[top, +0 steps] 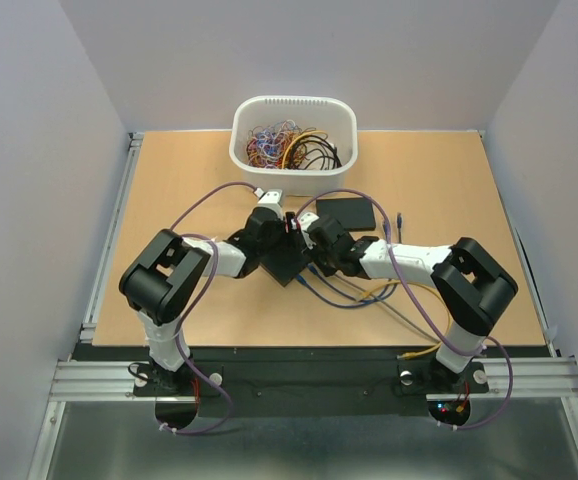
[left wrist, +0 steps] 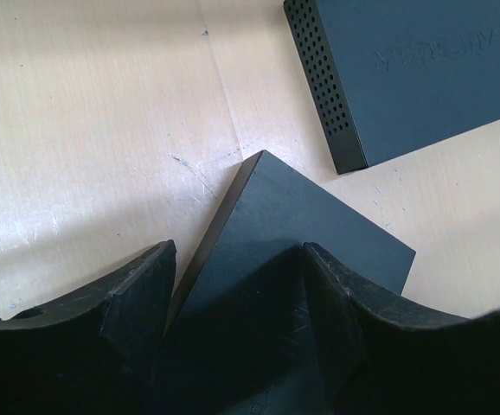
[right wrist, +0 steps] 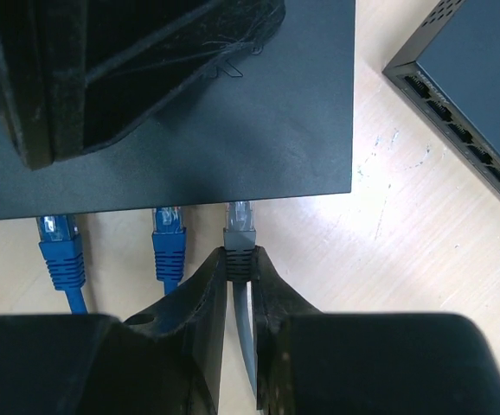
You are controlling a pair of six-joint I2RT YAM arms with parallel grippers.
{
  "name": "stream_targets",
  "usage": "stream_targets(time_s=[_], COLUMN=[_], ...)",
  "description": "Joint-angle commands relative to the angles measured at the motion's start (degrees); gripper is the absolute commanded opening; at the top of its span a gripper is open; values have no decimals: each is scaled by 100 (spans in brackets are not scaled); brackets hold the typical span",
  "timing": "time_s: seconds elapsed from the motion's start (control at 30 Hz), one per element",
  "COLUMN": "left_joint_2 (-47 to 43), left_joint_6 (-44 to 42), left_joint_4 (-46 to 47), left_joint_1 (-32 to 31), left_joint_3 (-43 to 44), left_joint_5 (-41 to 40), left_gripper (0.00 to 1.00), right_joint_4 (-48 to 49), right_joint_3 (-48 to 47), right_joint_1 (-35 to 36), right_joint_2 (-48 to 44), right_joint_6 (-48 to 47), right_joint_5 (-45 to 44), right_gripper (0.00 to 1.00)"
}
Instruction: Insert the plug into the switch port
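Observation:
A flat black switch [left wrist: 302, 225] lies at the table's middle, also seen from the right wrist as the switch [right wrist: 259, 130]. My left gripper [left wrist: 239, 251] stands open astride one of its corners, and whether the fingers touch it I cannot tell. My right gripper [right wrist: 240, 255] is shut on a grey cable's connector [right wrist: 240, 226], whose clear tip sits at the switch's port edge. The ports themselves are hidden under that edge. A yellow cable [top: 394, 291] runs under the right arm; its plug is at the table's front edge.
Two blue connectors [right wrist: 169, 238] sit in the same edge, left of the grey one. A second black switch [right wrist: 475, 130] lies beside it with its port row showing. A white basket [top: 239, 140] of cables stands at the back. Loose cables trail near the right arm.

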State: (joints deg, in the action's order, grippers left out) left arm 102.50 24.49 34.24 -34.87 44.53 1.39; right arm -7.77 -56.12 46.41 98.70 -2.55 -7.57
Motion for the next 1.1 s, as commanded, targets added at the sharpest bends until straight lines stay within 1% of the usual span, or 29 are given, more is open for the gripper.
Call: stream_targets(time_s=[0.0,0.1,0.17,0.23,0.33,0.37,0.43,0.47,0.53,0.57,0.63,0.67,0.73,0.87,0.97,1.07], left_joint_2=[33,-37,-63,-63,16,42,86,77,51,34,16,16,7,-19,42,68], left_joint_6=[346,363,372,363,355,337,241,197,126,57,-14,-84,-137,-181,-129,-137], left_joint_4=[-559,-602,-734,-804,-831,-831,-849,-857,-892,-901,-910,-910,-963,-1024,-1025,-1016], left_joint_1=[-661,-854,-969,-1144,-1320,-1364,-1460,-1496,-1531,-1566,-1610,-1654,-1759,-1935,-1997,-2111], left_joint_3=[-357,-419,-419,-393,-358,-340,-296,-279,-279,-270,-244,-217,-164,-155,-173,-208], left_joint_5=[696,574,345,213,213,230,256,257,318,370,485,711,967,1179,1486,1592], left_gripper=[66,66,65,65,65,65,65,65,65,63,62,61,61,61,61,61], right_joint_4=[1489,1568,1630,1726,2033,2147,2490,2761,2938,2991,3062,3227,3404,3694,4237,4310], right_joint_3=[-268,-224,-198,-189,-102,-32,83,231,329,330,312,321,382,400,549,523], right_joint_1=[114,114,105,114,114,114,105,113,114,114,105,113,114,113,105,105], right_joint_2=[-193,-237,-316,-386,-544,-588,-702,-746,-851,-869,-826,-799,-677,-457,-386,-307], right_joint_6=[-79,-211,-307,-482,-685,-721,-904,-932,-1098,-1151,-1239,-1222,-1196,-1248,-1152,-1125], right_joint_5=[406,292,160,221,730,1131,1633,1767,2100,2372,2593,2699,2648,2393,2252,2155], right_gripper=[0,0,0,0,0,0,0,1,0,0,1,1,0,0,0,1])
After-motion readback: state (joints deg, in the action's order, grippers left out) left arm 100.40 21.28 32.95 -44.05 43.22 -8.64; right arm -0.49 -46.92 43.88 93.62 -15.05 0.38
